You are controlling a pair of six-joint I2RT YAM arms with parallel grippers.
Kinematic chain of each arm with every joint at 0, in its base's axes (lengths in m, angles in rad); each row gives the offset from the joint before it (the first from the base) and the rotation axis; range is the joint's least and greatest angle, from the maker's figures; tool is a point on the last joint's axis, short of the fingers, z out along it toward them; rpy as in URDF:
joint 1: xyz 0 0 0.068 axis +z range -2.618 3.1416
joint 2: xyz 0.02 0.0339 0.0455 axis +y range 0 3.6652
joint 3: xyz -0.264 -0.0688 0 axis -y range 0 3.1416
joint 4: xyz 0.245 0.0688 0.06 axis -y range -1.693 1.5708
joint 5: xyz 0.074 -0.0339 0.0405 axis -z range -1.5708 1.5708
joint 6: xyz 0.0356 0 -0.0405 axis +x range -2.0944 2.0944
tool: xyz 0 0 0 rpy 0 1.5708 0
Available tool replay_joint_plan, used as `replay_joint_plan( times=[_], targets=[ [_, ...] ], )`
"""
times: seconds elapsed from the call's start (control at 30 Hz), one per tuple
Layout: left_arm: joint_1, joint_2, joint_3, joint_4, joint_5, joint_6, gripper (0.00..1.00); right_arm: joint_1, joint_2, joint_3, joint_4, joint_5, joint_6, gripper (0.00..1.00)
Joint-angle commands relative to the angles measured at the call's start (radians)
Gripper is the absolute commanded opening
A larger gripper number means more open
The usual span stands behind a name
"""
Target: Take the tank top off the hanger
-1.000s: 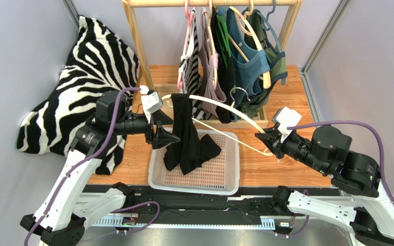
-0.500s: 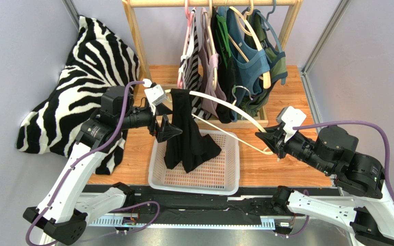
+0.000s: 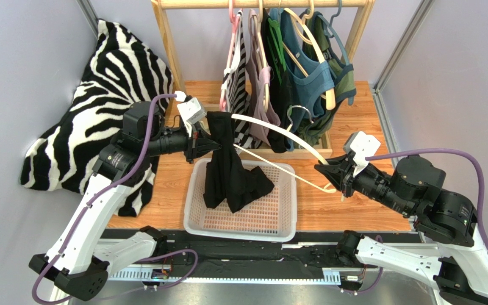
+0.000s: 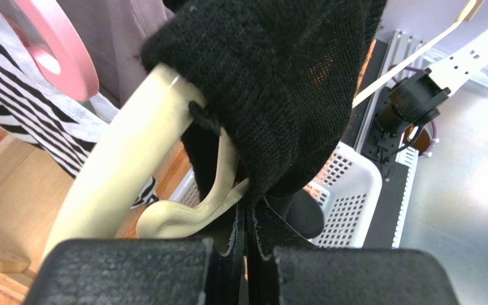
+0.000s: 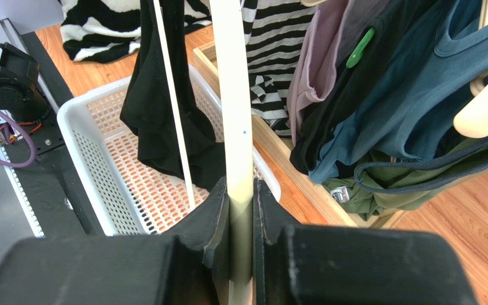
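Note:
A black tank top [image 3: 227, 171] hangs by one strap from the left end of a cream hanger [image 3: 278, 130], its lower part resting in the white basket [image 3: 288, 210]. My left gripper [image 3: 209, 143] is at that strap, just below the hanger's end. In the left wrist view its jaws are shut, with the black fabric [image 4: 278, 82] pinched at the tips [image 4: 248, 219] beside the hanger's curved end [image 4: 119, 171]. My right gripper [image 3: 325, 171] is shut on the hanger's right end and holds it above the basket; the cream bar [image 5: 234, 95] runs between the fingers [image 5: 241, 190].
A wooden clothes rack [image 3: 170, 57] at the back carries several other garments on hangers [image 3: 291, 70], close behind the held hanger. A zebra-striped cushion [image 3: 113, 82] lies at the left. Grey walls close in both sides.
My left gripper shifted slightly at the tank top's strap by the hanger's end and went from open to shut on it. The right arm barely moved.

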Motion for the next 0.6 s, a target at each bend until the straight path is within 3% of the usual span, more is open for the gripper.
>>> replay_joint_plan(
  times=[0.0, 0.37, 0.57],
  targets=[
    [0.011, -0.037, 0.04, 0.046, 0.034, -0.049, 0.0, 0.0, -0.013, 0.014, 0.093, -0.002, 0.017, 0.0],
    [0.091, -0.176, 0.117, -0.044, 0.024, -0.031, 0.0, 0.0, -0.069, -0.042, 0.001, 0.112, -0.007, 0.0],
    [0.115, -0.166, 0.195, -0.041, -0.094, -0.015, 0.0, 0.0, -0.095, -0.034, -0.074, 0.087, 0.007, 0.0]
  ],
)
